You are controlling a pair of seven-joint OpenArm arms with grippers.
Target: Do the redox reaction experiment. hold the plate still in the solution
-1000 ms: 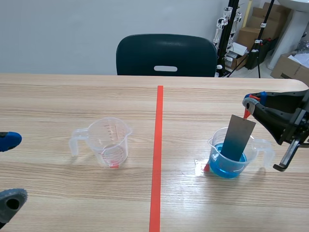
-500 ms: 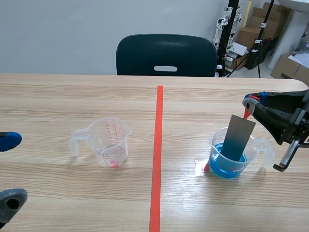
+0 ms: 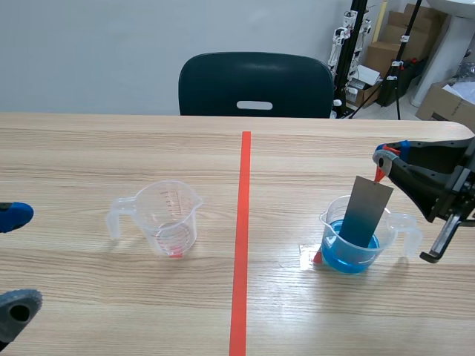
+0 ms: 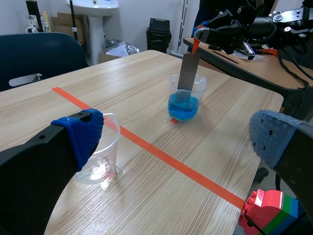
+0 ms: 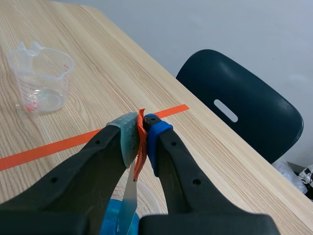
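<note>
Scene view: right end effector (image 3: 383, 158) clamps tilted plate (image 3: 367, 210).

We list two arms, both matt black.

Left gripper (image 4: 176, 142): two thick, blunt black fingers. One tip bears a bright blue dotted pad (image 4: 80, 134), the other a greyer blue dotted pad (image 4: 274, 139).

Right gripper (image 5: 142, 129): two broad black fingers, each with small round screw holes (image 5: 97, 143) on its upper face. One tip bears a grey-green pad (image 5: 128, 139), the other a blue pad (image 5: 155, 132).

We note a black bracket (image 3: 439, 241) with a pale edge at the right wrist.
</note>
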